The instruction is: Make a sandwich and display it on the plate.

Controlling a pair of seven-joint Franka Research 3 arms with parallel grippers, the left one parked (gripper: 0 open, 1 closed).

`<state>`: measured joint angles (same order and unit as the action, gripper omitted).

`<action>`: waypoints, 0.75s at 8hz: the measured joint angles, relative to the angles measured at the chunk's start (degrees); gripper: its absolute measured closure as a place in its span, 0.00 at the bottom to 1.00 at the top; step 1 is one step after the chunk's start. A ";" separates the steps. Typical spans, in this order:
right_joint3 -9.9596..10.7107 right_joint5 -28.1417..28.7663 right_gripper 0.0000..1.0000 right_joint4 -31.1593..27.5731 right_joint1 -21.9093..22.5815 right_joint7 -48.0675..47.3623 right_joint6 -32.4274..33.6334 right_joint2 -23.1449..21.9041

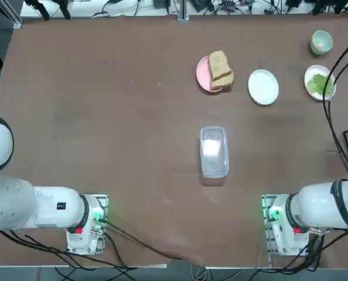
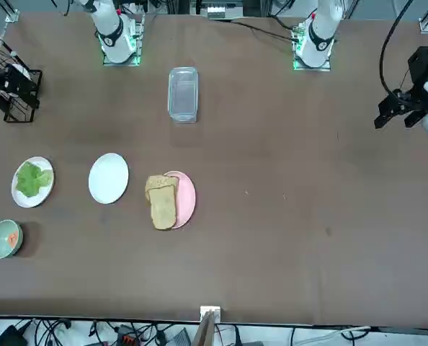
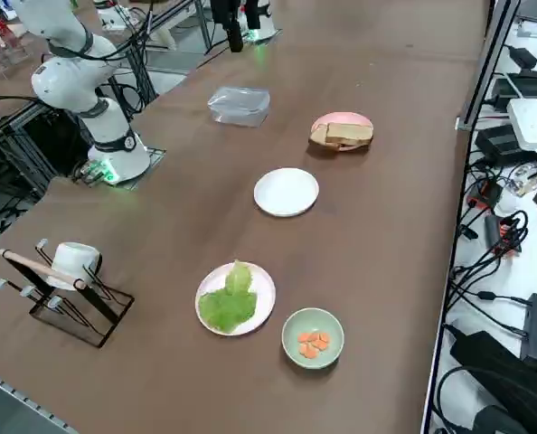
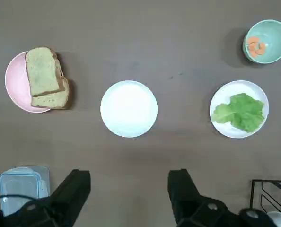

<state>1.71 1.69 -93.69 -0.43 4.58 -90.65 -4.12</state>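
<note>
- Wrist view: right claw (image 4: 128, 189) hangs high over the brown counter (image 1: 103, 117), fingers (image 4: 74, 189) spread wide, nothing between them.
- White plate (image 4: 128, 109) sits on the counter directly ahead of the claw, bare (no food on it); also seen in the top view (image 1: 263, 86), front view (image 2: 108, 178) and side view (image 3: 287, 192).
- Bread slices (image 4: 45, 78): two of them, stacked and partly overlapping, lying on the pink plate (image 4: 13, 82) and overhanging its edge. Top view has the bread (image 1: 219, 71) on the side of the pink plate (image 1: 201, 73) nearer the white plate.
- Lettuce (image 4: 240, 111) lies on a separate white dish (image 4: 225, 130), on the other side of the white plate from the bread. Side view shows the leaf (image 3: 228, 300) flat on that dish (image 3: 264, 285).
- So the sandwich is unassembled: bread and lettuce apart, on separate dishes, white plate between them.
- Pale green cup (image 4: 267, 41) holds a few orange pieces, just beyond the lettuce dish; apart from it, not touching (image 3: 313, 338).
- Clear plastic lidded box (image 1: 214, 151) sits mid-counter, between the arm bases and the row of plates, well apart from them.
- Black wire rack (image 3: 65, 294) holding a white cup stands at the counter's right end near the right arm's base.
</note>
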 joint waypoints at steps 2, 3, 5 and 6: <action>-0.09 0.57 0.00 0.01 0.72 -0.16 -1.26 2.03; -0.11 1.87 0.00 -0.02 0.82 -0.17 -2.81 3.30; -0.16 4.32 0.00 -0.10 1.08 0.20 -8.60 8.02; -0.27 5.70 0.00 0.13 1.82 0.43 -12.44 11.92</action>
<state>1.44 7.39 -93.55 1.39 5.01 -103.09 7.80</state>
